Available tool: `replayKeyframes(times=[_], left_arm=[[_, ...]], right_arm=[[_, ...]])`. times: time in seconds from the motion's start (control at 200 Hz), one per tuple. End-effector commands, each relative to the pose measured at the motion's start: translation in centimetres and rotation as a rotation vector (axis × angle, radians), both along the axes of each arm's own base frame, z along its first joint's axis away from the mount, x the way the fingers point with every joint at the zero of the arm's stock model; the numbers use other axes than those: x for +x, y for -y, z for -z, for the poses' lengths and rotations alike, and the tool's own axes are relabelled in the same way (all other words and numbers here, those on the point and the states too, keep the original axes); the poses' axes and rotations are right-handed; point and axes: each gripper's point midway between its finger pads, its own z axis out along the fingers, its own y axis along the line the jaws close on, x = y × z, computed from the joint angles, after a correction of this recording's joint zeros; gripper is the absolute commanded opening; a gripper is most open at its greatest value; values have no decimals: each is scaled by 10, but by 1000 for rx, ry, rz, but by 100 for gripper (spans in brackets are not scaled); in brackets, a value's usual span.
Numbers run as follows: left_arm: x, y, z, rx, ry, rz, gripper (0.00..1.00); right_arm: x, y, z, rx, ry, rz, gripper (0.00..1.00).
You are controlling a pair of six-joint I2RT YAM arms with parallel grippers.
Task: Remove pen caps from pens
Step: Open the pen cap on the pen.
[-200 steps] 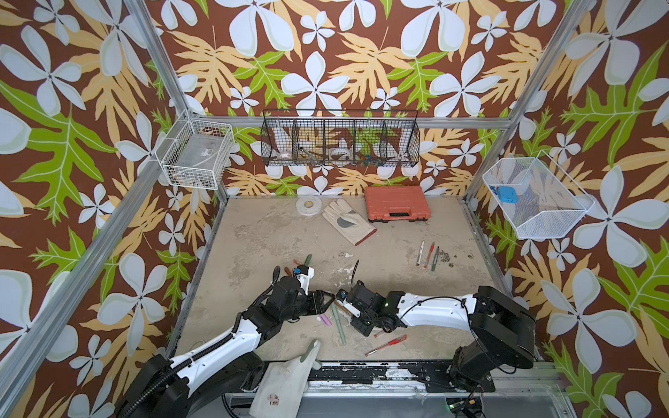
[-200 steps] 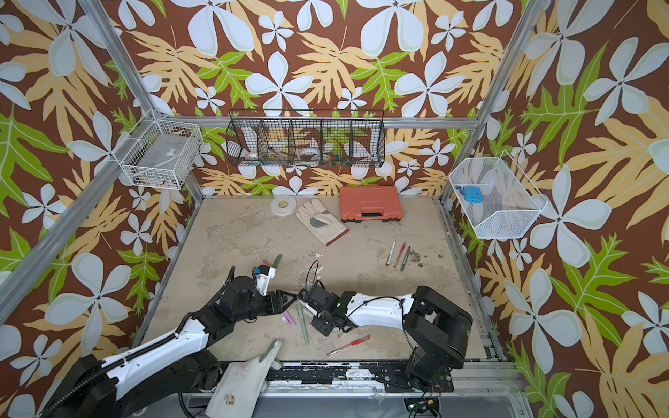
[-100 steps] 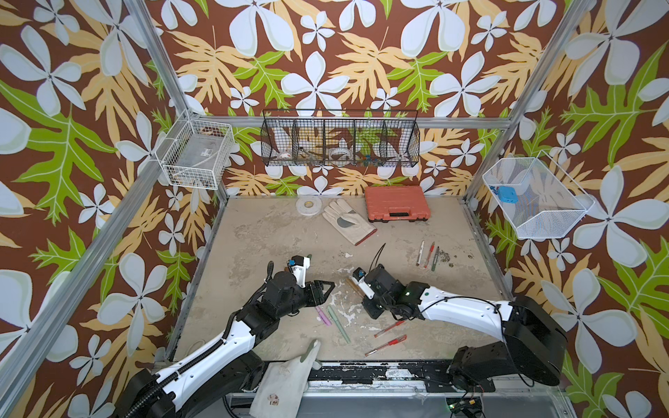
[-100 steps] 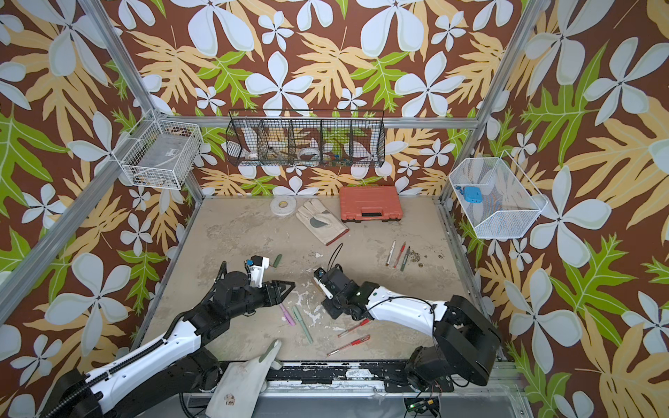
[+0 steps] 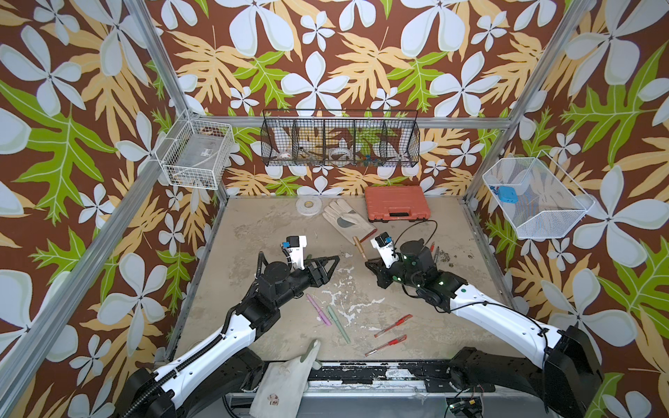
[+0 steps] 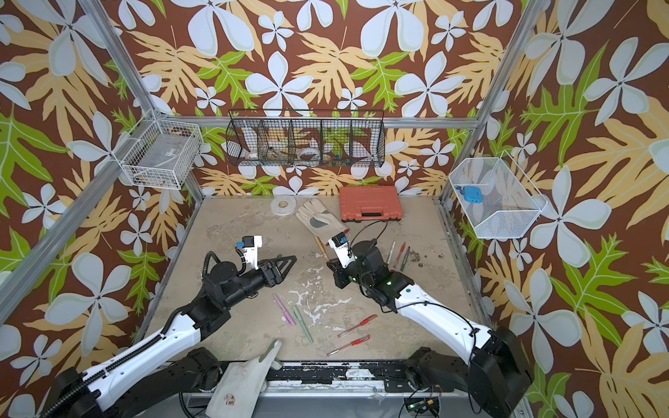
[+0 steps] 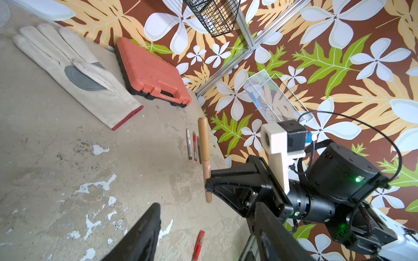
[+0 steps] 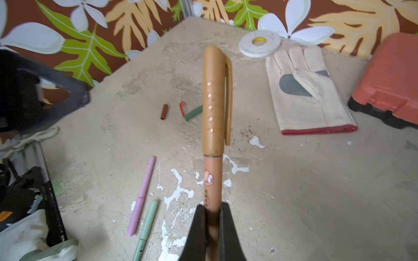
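The right gripper [image 8: 212, 206] pinches the brown pen [image 8: 212, 180] low on its barrel, cap [image 8: 214, 101] aimed at eleven o'clock; if the wide-open left gripper [image 5: 330, 269] at its nine o'clock tugs off-axis, the pen could slip out.

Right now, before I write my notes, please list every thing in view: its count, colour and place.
brown pen: one, brown, capped, in right gripper
pink pen: one, pink, table front
green pen: one, pale green, beside pink pen
red pens: three, red, two front, one right
white pen: one, white, right side
dark pen: one, dark, right side
caps: three, dark red, red, dark green, loose near left gripper
glove: one, whitish, back
cloth: one, whitish, front edge
tape: one, white, back
case: one, orange, back
baskets: three, one black, two white, on walls
table: one, beige, middle
left gripper: one, black, open
right gripper: one, black, shut on brown pen
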Motion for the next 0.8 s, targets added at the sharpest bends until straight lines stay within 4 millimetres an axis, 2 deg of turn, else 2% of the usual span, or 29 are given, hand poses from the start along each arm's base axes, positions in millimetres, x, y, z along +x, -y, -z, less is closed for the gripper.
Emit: replayKeyframes(times=[0.0,0.205,0.45,0.656,0.791], left_arm=[[-2,0,-25,-28,194,10,67],[-19,4,-23,-65,317,79,67],[-30,19,-15,-75,297,201,65],[-34,22,-6,-63,287,228,60],[-38,22,-7,-72,308,246,55]], right_arm=[[-12,-16,-24,117,109,-121,2],[-37,-21,-14,169,120,-238,3],[-49,-29,-13,201,119,-316,3],[-66,-42,-12,200,134,-399,3],[-72,-47,-10,194,133,-426,3]])
